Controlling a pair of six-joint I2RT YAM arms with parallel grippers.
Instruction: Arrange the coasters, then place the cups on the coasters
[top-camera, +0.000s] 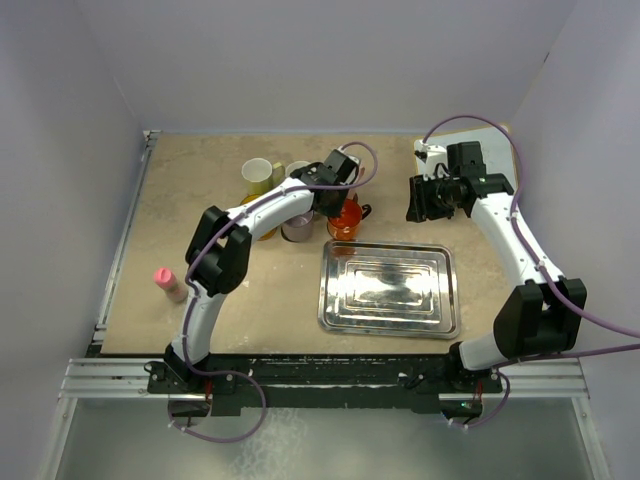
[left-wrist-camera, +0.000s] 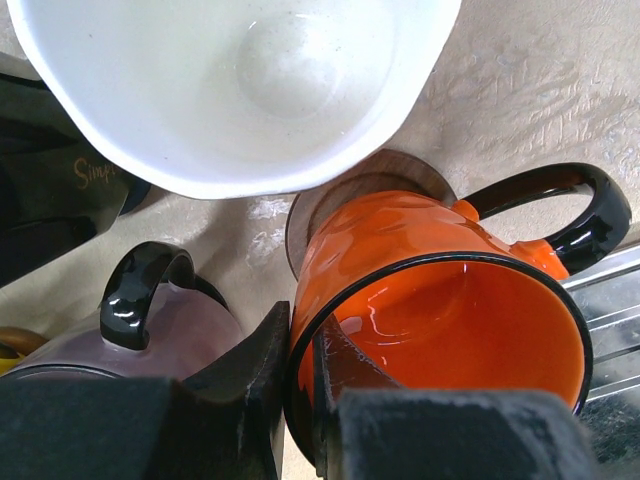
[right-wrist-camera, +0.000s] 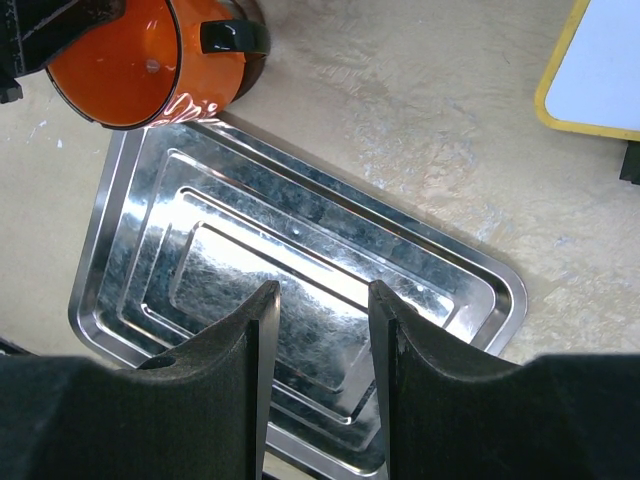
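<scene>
My left gripper (left-wrist-camera: 303, 325) is shut on the rim of the bright orange-red cup (left-wrist-camera: 440, 300), one finger inside and one outside. The cup's black handle (left-wrist-camera: 560, 210) points to the right. A brown coaster (left-wrist-camera: 350, 185) shows under the cup's base. Beside it stand a greyish-purple cup (left-wrist-camera: 90, 345) and a white cup (left-wrist-camera: 250, 80). From above, the orange-red cup (top-camera: 345, 220) sits just behind the tray, with the purple cup (top-camera: 297, 228) and a pale yellow cup (top-camera: 257, 175) to its left. My right gripper (right-wrist-camera: 320, 295) hangs open and empty over the tray. Other coasters are hidden.
A large steel tray (top-camera: 440, 305) lies in the middle front, and it fills much of the right wrist view. A small pink bottle (top-camera: 168, 283) stands at the left. A yellow-edged white board (right-wrist-camera: 600, 60) lies at the back right. Walls close in on three sides.
</scene>
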